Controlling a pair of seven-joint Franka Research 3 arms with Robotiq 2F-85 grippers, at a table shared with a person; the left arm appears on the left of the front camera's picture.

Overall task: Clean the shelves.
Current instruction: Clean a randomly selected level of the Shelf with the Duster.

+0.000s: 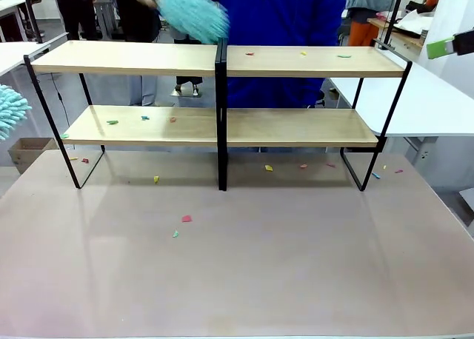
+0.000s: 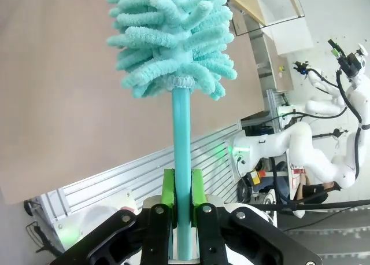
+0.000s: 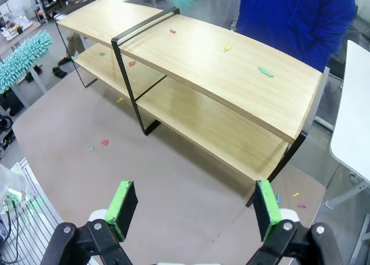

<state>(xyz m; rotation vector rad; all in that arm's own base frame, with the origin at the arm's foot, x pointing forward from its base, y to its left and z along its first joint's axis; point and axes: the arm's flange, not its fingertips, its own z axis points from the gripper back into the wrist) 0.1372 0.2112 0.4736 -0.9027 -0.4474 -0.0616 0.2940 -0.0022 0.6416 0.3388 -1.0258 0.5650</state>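
The shelves (image 1: 222,61) stand across the far half of the table, two light-wood boards in a black frame, also under my right wrist (image 3: 219,68). Small coloured scraps (image 1: 302,53) lie on both boards. My left gripper (image 2: 182,187) is shut on the teal handle of a fluffy teal duster (image 2: 170,39); its head pokes in at the left edge (image 1: 9,111), left of the shelves. My right gripper (image 3: 195,207) is open and holds nothing, high off the shelves' right end (image 1: 450,44). A person in blue holds a second teal duster (image 1: 192,13) over the top board's middle.
More scraps (image 1: 186,218) are scattered on the pinkish table (image 1: 244,280) in front of and under the shelves. A white table (image 1: 433,95) stands at the right, and a cardboard box (image 1: 26,150) sits on the floor at the left.
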